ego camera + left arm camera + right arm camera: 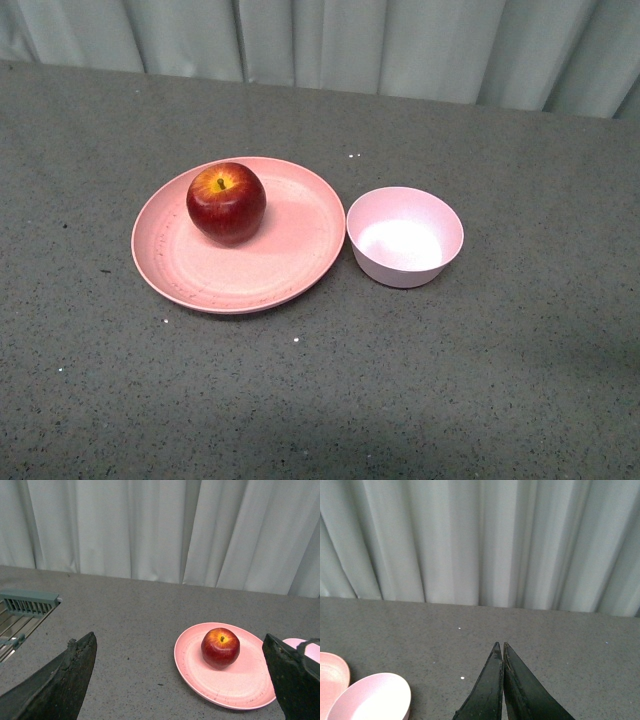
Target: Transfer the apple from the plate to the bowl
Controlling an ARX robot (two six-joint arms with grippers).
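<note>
Slipping risk: glossy dark-red apple (226,203) might pop loose once gripped, missing small pale-pink bowl (400,274)
Left hand (178,636): spread wide
Right hand (500,644): clenched, empty

dark-red apple (226,204), speckled salmon plate (290,250), pale-pink bowl (404,237)

left gripper (178,636): jaws spread wide. Its two fingers (62,680) are dark, wedge-shaped and rough and scuffed on the surface, tapering to blunt points. One sits at each lower corner of the left wrist view, tips well apart. Nothing is gripped between them.

right gripper (500,644): jaws pressed together. Its black fingers (520,690) touch along their inner edges right up to the tips, forming one narrow wedge with only a hairline seam. Nothing is clamped in it.

Both sets of fingers point forward, pitched slightly down. Arm links and wrist joints aren't visible in any camera, front view included.
</note>
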